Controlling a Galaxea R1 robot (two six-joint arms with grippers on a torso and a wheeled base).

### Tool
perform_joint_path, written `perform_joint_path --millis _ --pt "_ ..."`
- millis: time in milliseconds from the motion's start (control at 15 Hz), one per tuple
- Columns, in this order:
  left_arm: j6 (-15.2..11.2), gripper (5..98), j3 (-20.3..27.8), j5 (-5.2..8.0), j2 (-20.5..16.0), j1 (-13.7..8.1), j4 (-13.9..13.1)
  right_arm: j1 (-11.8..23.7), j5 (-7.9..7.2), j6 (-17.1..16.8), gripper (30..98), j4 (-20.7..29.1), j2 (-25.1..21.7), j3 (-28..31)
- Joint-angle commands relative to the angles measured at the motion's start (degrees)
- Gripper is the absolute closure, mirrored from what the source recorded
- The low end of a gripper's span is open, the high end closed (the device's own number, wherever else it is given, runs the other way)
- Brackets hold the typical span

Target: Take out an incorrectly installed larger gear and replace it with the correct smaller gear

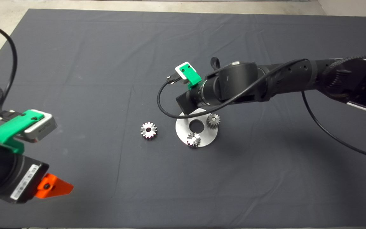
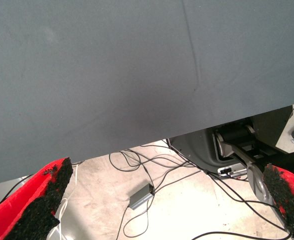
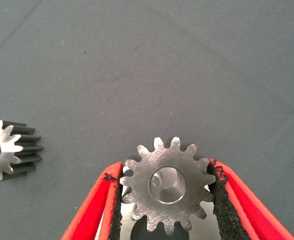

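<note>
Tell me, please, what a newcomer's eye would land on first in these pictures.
Probably a smaller gear, clamped between the right gripper over the round metal plate near the mat's centre. Next come two small gears seated on that plate, and the larger gear lying loose on the mat beside it. The left gripper waits open at the lower left edge.
</note>
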Motion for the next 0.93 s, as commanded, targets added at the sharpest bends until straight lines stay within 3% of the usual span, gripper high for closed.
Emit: perform_joint_path --millis 0,867 --pt "0.00 6.0 0.70 0.14 0.00 -0.87 -1.06 1.23 0.34 0.33 88.1 0.34 0.49 0.30" --pt "0.00 6.0 0.79 0.14 -0.18 -0.79 -1.15 -0.50 0.39 -0.14 88.2 0.29 0.58 0.22"
